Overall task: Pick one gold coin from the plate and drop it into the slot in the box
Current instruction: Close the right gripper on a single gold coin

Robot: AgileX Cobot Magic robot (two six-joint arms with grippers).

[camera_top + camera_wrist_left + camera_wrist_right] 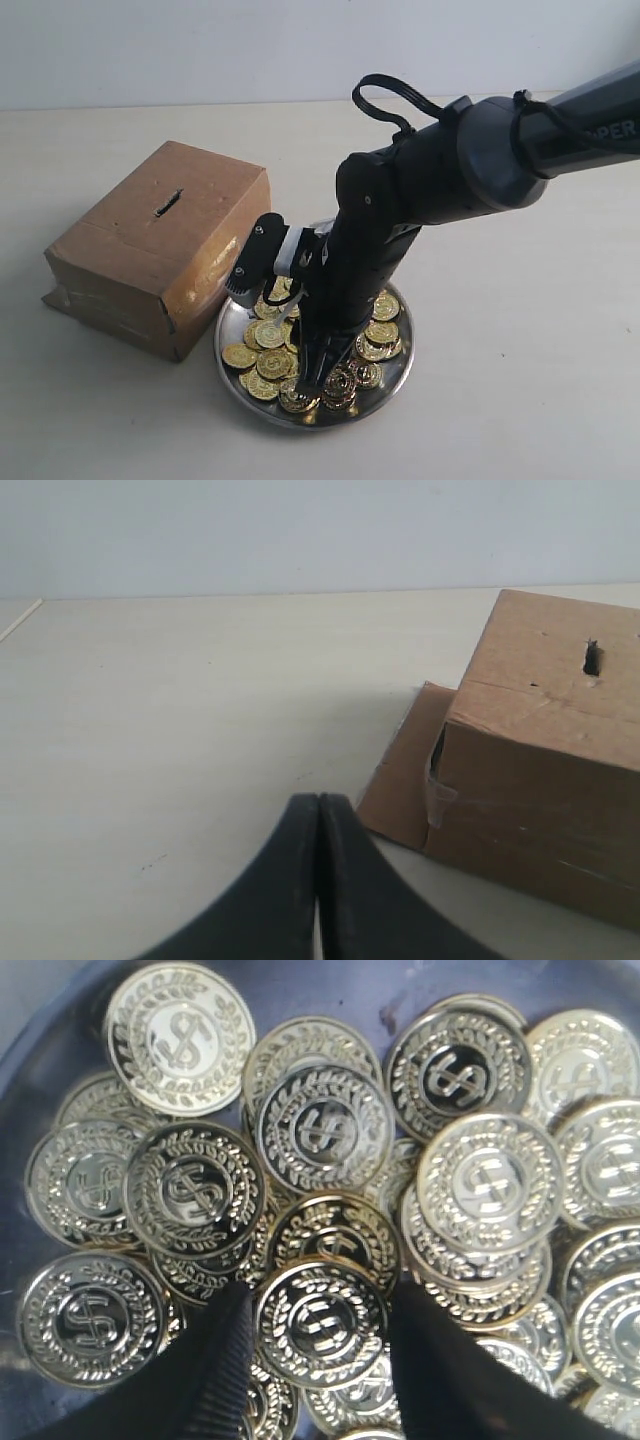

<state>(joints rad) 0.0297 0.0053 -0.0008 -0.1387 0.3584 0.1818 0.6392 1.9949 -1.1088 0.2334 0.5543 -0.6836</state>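
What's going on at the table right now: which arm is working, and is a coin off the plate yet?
The right gripper is down in the plate, its fingers on either side of one gold coin that lies flat on the pile. Whether they already pinch it cannot be told, and no coin is lifted yet. The left gripper is shut with nothing in it, off to the side of the box. The slot on top of the box has nothing over it.
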